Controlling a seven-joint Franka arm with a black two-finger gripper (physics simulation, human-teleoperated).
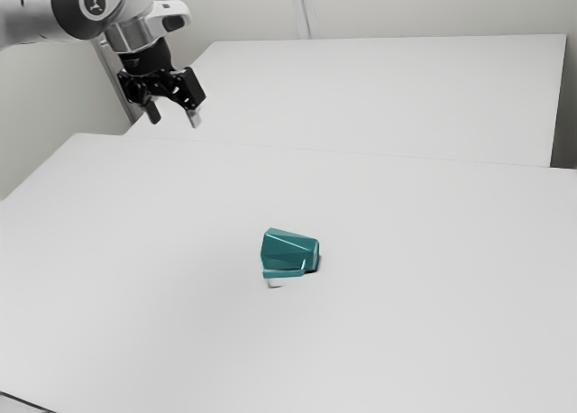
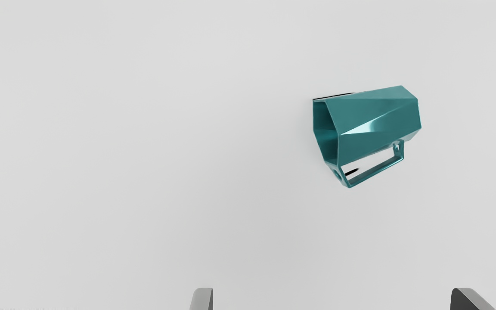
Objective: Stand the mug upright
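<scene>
Likely stiff and slick, the tipped mug (image 1: 290, 251) is best gripped mid-body; well apart from it, the empty gripper (image 1: 174, 120) is spread wide.

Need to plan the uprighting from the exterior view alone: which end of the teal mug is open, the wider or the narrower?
Observer: The wider one; in the wrist view I look in through the mouth of the teal mug.
Operator: The handle is hard for me to read. Solid, or an open loop?
Observer: An open loop: the tabletop shows through between the handle and the mug's wall.
Operator: Anything inside that might spill?
Observer: Only bare teal wall in the part of the inside that I can see; I can't vouch for the rest.
</scene>
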